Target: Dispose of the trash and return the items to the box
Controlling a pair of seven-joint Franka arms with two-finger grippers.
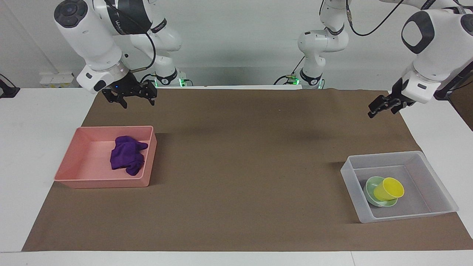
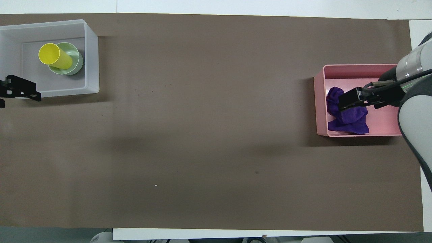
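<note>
The yellow cup leans tilted in the mint-green bowl, inside the clear-grey tub at the left arm's end of the table. The cup, the bowl and the tub also show in the overhead view. My left gripper is open and empty, raised high over the mat by the tub's nearer wall; it also shows in the overhead view. The purple cloth lies in the pink tray. My right gripper is open, empty and raised; in the overhead view it covers a small part of the cloth.
The pink tray stands at the right arm's end of the table. A brown mat covers the table between the tray and the tub. White table shows around the mat.
</note>
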